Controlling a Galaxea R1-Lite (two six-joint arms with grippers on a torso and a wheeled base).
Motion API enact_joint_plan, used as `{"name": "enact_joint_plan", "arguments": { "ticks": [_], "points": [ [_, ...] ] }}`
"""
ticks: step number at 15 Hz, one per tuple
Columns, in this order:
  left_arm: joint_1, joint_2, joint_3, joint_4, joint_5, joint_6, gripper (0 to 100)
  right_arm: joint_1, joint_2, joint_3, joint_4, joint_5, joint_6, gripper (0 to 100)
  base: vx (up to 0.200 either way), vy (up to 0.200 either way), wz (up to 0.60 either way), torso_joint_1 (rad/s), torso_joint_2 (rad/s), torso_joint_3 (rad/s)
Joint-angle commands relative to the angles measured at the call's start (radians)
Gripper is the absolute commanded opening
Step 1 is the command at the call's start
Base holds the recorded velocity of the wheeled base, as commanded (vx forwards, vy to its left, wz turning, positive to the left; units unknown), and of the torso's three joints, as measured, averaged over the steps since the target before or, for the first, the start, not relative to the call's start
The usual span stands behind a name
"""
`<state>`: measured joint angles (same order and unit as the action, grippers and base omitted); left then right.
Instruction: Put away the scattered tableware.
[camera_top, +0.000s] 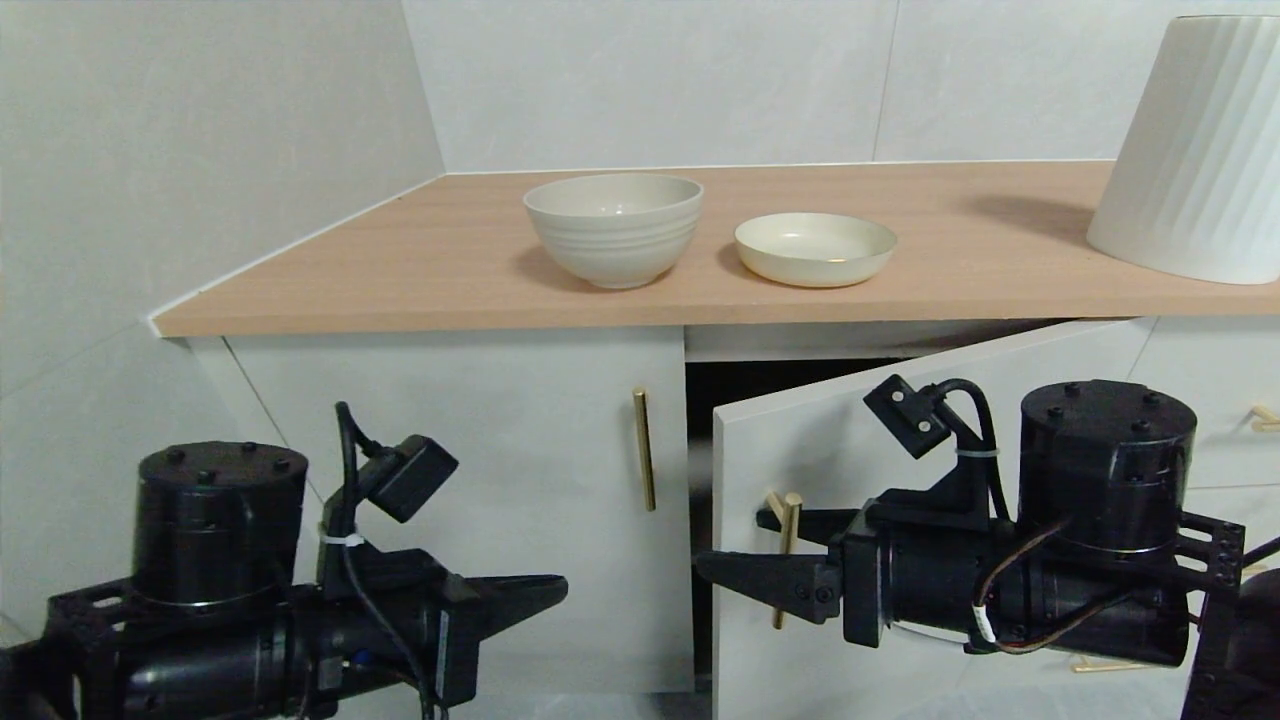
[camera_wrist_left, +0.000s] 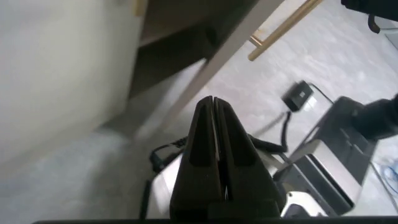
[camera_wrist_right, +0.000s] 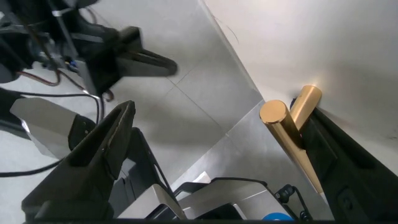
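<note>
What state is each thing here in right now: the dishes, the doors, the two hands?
Bowl: upright, empty.
Shallow dish: upright, empty.
Left cabinet door: shut.
Right cabinet door: partly open.
Left hand: shut, holding nothing.
Right hand: open, fingers either side of the open door's handle.

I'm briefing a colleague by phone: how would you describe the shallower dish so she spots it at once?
On the brown wooden countertop, two pale dishes sit side by side. Take the shallow cream bowl, nearer the white ribbed cone; its neighbour, the beige ribbed bowl, is far deeper and taller.
</note>
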<state>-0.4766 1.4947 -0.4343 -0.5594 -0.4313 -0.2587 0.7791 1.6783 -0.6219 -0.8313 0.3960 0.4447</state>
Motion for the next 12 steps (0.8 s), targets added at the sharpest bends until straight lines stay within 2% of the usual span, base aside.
{"name": "enact_joint_plan", "arguments": {
  "ticks": [1,2,4,7,8,9,12],
  "points": [
    [-0.039,0.088,-0.04,-0.002,0.003,-0.02,0,0.0,0.004,-0.001,0.0,0.0,0.0,100,0.0,0.0,0.0,0.0,0.0,0.0],
    [-0.046,0.151,-0.098,-0.002,0.0,-0.027,0,0.0,0.003,-0.001,0.0,0.0,0.0,100,0.0,0.0,0.0,0.0,0.0,0.0],
    [-0.051,0.234,-0.138,-0.033,0.0,-0.037,0,0.0,0.004,0.002,0.0,0.0,0.0,100,0.0,0.0,0.0,0.0,0.0,0.0],
    [-0.08,0.325,-0.104,-0.292,0.003,-0.114,0,0.0,0.014,0.004,0.0,0.0,0.0,100,0.0,0.0,0.0,0.0,0.0,0.0],
    [-0.08,0.325,-0.104,-0.292,0.003,-0.114,0,0.0,0.014,0.004,0.0,0.0,0.0,100,0.0,0.0,0.0,0.0,0.0,0.0],
    [-0.122,0.414,-0.052,-0.611,0.014,-0.201,0,0.002,0.027,0.007,0.0,0.0,-0.001,100,0.0,0.0,0.0,0.0,0.0,0.0],
    [-0.154,0.541,-0.055,-0.863,0.085,-0.206,0,0.003,0.027,0.005,0.0,0.0,0.0,100,0.0,0.0,0.0,0.0,0.0,0.0]
  ]
}}
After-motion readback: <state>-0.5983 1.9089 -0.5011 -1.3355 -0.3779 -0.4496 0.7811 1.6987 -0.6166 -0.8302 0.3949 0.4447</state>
